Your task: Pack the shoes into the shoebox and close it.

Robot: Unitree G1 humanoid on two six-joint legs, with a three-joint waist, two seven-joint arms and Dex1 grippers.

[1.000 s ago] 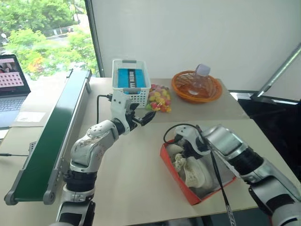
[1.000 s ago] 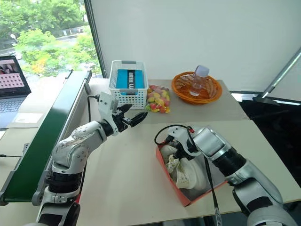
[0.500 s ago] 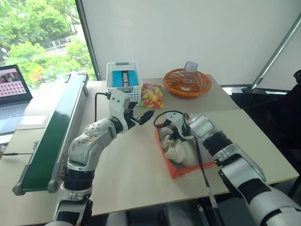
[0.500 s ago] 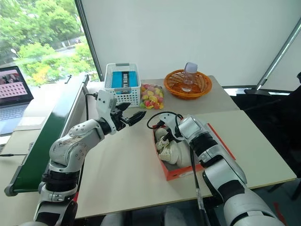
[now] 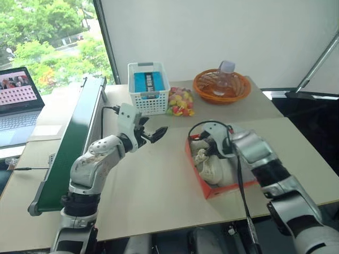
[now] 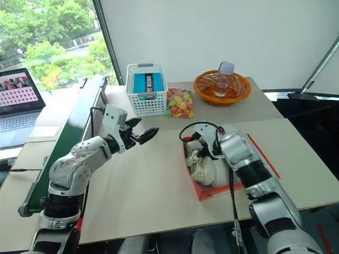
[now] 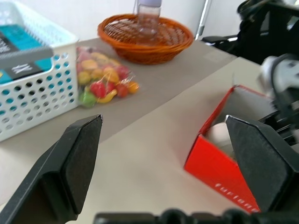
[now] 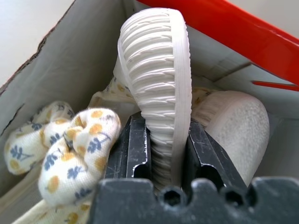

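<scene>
Shoes lie inside the open red-orange cardboard shoebox (image 5: 225, 174), which sits on the beige worktop (image 5: 153, 185) at the near right. One cream sneaker with a ribbed pale sole (image 8: 159, 102) is clamped by its sole edge between the two black fingers of the right claw (image 8: 159, 161), just above the box's white interior; the second cream sneaker (image 8: 238, 121) rests beside it, with floral-printed fabric (image 8: 74, 144) bunched against it. The left claw (image 5: 153, 134) hangs over the worktop to the left of the box, fingers spread wide apart and nothing between them. Farther back stand a white plastic lattice basket (image 5: 148, 90), a bag of coloured sweets (image 5: 180, 103) and an orange wicker bowl (image 5: 221, 87).

Trouble is judged likely if the gripped sneaker is released standing on edge: the lid could then be blocked. The light box could also be dragged by the claw, since it is not steadied.
</scene>
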